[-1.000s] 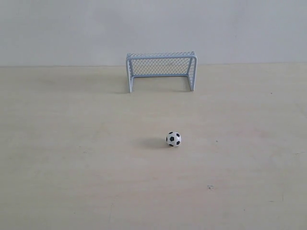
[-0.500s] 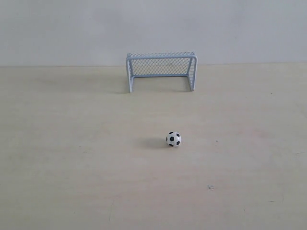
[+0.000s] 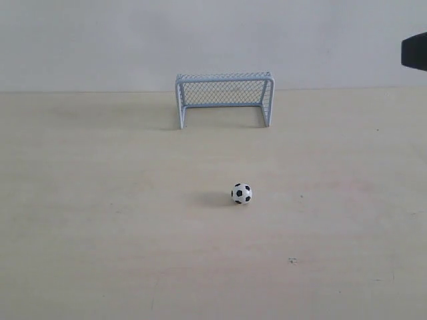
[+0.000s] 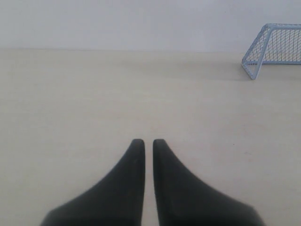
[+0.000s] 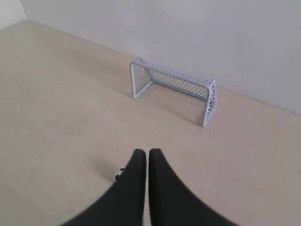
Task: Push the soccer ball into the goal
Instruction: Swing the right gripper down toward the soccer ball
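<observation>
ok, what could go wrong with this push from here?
1. The soccer ball lies well short of the goal, with a long roll ahead. A glancing touch off its centre could send it wide.
2. In the right wrist view the ball is mostly hidden behind the right gripper, whose fingers are closed together. That probably makes the contact point hard to judge, and a narrow tip could clip the ball's side.
</observation>
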